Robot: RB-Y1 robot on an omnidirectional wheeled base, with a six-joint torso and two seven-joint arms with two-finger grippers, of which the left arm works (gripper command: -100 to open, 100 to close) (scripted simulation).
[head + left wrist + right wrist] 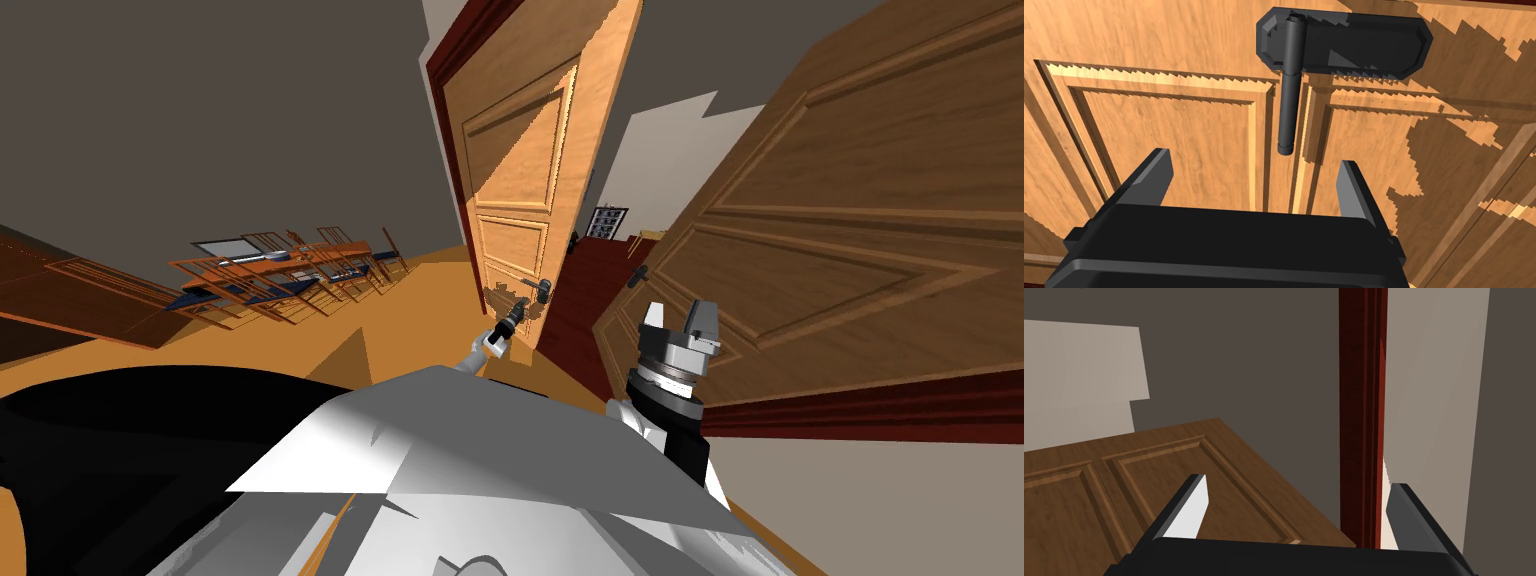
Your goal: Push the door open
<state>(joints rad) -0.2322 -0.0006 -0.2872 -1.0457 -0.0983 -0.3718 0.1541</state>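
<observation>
**Door** (520, 150): light wood, panelled, upper centre of the head view, ajar in a dark red frame (447, 110).
**Handle** (1288, 90): dark lever on a dark plate on the door's face, its free end just short of my left gripper (1254, 162).
**Left gripper:** fingers apart, empty, close to the door panel.
**Right gripper** (680, 320): centre right of the head view, fingers apart, empty, beside a darker brown door (850, 220).
**Table with chairs** (280, 270): middle left of the head view.
</observation>
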